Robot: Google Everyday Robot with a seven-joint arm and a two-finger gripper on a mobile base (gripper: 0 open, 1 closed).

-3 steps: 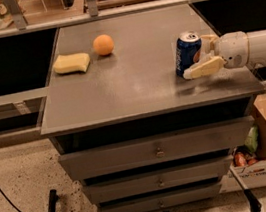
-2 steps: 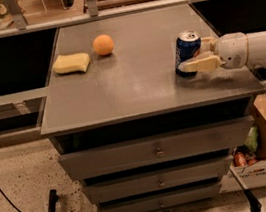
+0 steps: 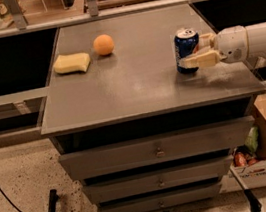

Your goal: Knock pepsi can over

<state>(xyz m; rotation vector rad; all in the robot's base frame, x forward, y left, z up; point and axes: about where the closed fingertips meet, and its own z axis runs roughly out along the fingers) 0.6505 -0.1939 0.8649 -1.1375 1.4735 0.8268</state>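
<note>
The pepsi can [image 3: 185, 48] is dark blue with a silver top and stands upright on the right part of the grey cabinet top [image 3: 139, 81]. My gripper [image 3: 194, 52] reaches in from the right on a white arm [image 3: 249, 42]. Its fingers are closed on the can. The near finger [image 3: 197, 60] lies along the can's front lower side. The far finger [image 3: 206, 40] shows just behind the can's right side. The can is gripped between the two fingers.
An orange ball [image 3: 103, 45] and a yellow sponge [image 3: 72, 63] lie at the back left of the top. Drawers [image 3: 155, 150] are below. A cardboard box [image 3: 263, 157] with items stands on the floor at right. Shelving rails run behind.
The gripper has moved slightly up the picture and closed around the can. The can still stands upright but has shifted slightly up the picture with the gripper.
</note>
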